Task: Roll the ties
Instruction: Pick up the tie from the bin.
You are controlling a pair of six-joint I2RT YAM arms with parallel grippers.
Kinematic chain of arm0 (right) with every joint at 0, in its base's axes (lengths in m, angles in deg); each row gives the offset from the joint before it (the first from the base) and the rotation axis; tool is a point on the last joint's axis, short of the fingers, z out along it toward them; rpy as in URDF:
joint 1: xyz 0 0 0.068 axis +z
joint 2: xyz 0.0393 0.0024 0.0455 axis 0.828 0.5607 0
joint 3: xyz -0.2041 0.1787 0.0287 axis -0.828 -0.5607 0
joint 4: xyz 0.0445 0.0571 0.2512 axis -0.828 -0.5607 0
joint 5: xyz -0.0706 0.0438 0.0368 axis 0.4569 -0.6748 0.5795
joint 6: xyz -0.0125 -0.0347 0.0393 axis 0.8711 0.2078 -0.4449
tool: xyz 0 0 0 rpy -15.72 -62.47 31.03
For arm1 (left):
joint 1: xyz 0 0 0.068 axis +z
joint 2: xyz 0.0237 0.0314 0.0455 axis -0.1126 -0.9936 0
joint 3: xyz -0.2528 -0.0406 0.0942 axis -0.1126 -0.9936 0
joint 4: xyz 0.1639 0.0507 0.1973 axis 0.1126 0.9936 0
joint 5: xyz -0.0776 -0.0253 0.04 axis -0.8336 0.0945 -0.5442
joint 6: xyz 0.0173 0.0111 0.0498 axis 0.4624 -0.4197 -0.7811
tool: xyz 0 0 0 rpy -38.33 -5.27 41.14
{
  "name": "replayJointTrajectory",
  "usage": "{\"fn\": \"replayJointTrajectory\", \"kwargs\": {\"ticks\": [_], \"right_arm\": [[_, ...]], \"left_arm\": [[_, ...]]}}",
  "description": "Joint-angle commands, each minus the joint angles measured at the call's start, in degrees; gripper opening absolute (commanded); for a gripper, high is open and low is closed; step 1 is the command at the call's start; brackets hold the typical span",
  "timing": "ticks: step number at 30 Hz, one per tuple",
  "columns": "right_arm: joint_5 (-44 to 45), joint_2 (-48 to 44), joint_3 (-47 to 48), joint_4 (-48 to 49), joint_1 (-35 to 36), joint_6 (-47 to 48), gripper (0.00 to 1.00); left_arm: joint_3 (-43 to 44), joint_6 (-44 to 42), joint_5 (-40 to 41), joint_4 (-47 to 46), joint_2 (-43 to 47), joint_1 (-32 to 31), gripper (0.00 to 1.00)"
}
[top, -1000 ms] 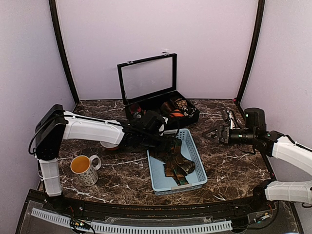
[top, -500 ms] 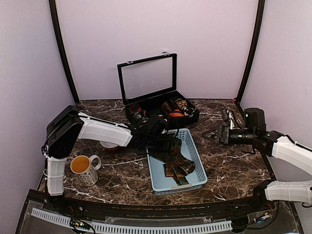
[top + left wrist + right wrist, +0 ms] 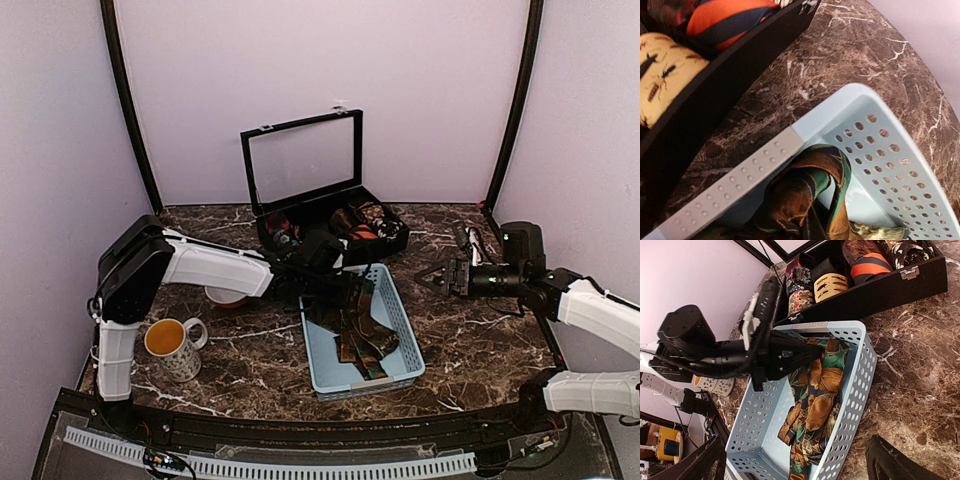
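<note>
The ties (image 3: 360, 335) lie tangled in a pale blue perforated basket (image 3: 410, 330), green and brown with orange patches. The same ties (image 3: 822, 390) run the length of the basket (image 3: 860, 375) in the right wrist view. My left gripper (image 3: 350, 290) reaches over the basket's far end and is shut on a fold of one tie (image 3: 805, 195). The grey dotted grip on the basket's rim lies beside that fold. From the right wrist I see this gripper (image 3: 812, 352) pinching the tie's upper end. My right gripper (image 3: 440, 275) hovers open to the right of the basket, holding nothing.
A black case (image 3: 395, 243) with its clear lid (image 3: 305, 160) raised stands behind the basket, holding rolled fabric coils, among them an orange-striped one (image 3: 870, 267) and a cream one (image 3: 830, 285). A mug (image 3: 175, 348) stands at the front left.
My left gripper has pushed further over the basket's far end and closed on the tie. The right arm has not moved.
</note>
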Motion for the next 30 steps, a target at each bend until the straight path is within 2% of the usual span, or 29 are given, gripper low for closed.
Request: {"fn": "replayJointTrajectory", "kwargs": {"ticks": [1,6,13,23,30], "right_arm": [[0.35,-0.55,1.60,0.71,-0.02,0.77,0.97],[-2.18,-0.41,2.32,1.21,0.05,0.57,0.97],[-3.49,0.12,4.37,0.85,0.52,0.65,0.98],[-0.45,4.99,8.91,1.41,8.15,1.08,1.00],[1.79,10.96,12.41,3.24,15.30,1.00,0.98]], "left_arm": [[2.62,-6.77,1.17,1.64,12.76,-0.54,0.00],[5.18,-14.83,6.48,6.44,23.11,-0.45,0.00],[13.98,-24.52,14.19,13.30,33.35,-0.15,0.00],[20.60,-40.38,29.16,7.44,46.56,0.76,0.00],[29.83,-48.82,31.05,3.96,50.22,0.78,0.00]]}}
